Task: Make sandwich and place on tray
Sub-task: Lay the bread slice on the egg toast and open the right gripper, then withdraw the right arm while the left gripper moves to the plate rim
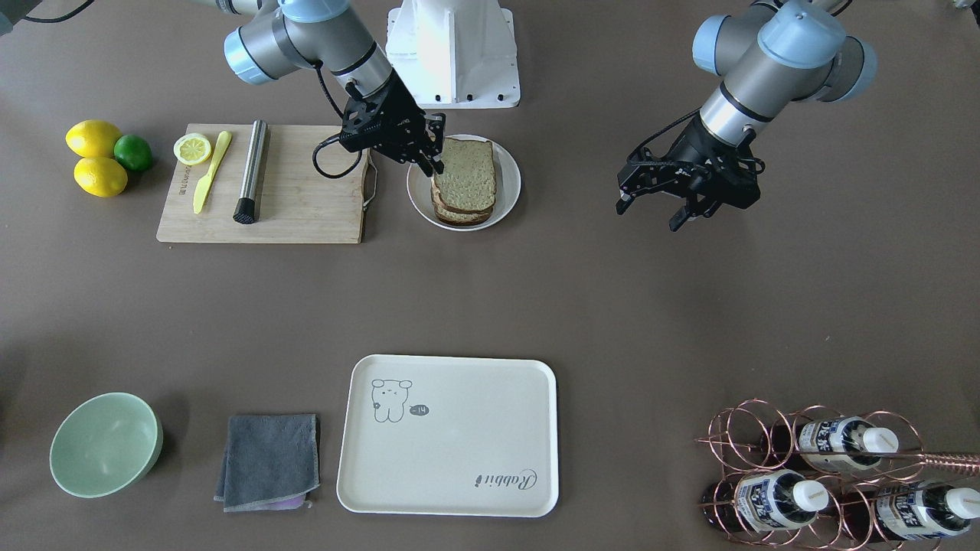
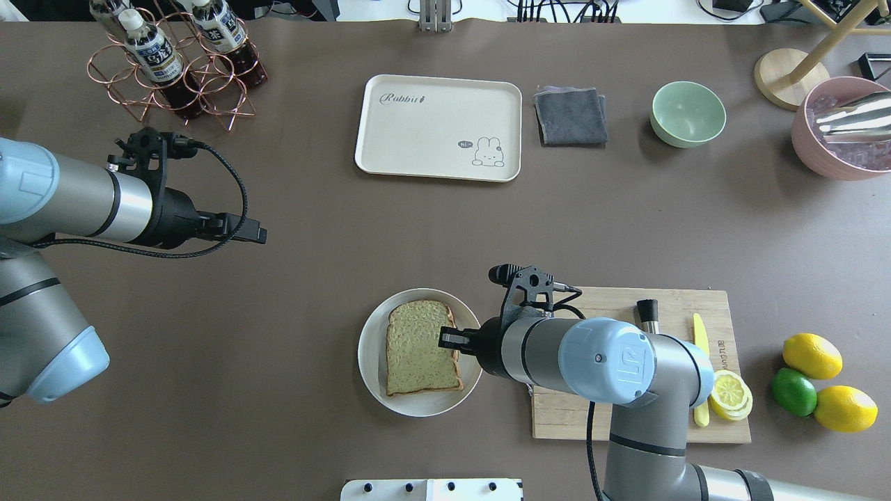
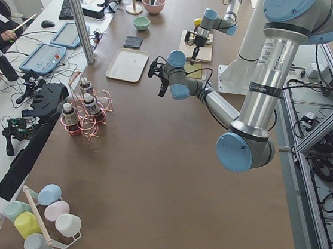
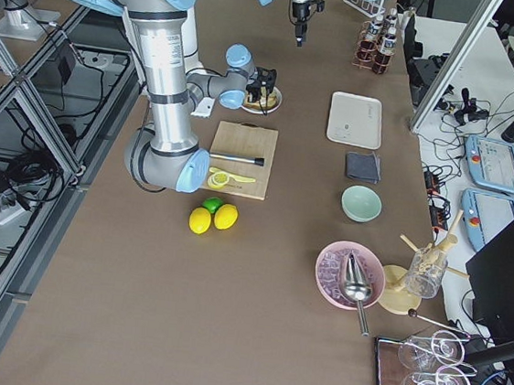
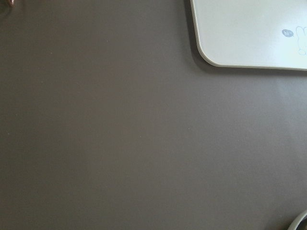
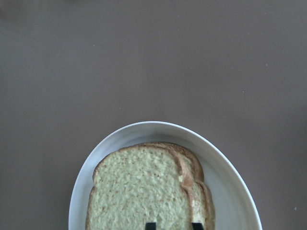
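The sandwich (image 1: 465,182) is being kept as a stack of 2 slices on the round plate (image 1: 508,200), just beside the cutting board (image 1: 306,207), so it is lying within easy reach of the right arm. The right jaws are nearly closed and tilted down, both tips showing over the near edge of the top slice in the wrist view. Whether they are touching the bread cannot be told. This is being judged as lining up for a grasp. The left jaws are being held apart over the surface (image 1: 536,291), well away from the food, probably to keep clear. The tray (image 1: 448,459) is lying across the surface from the robot, not yet holding the sandwich.
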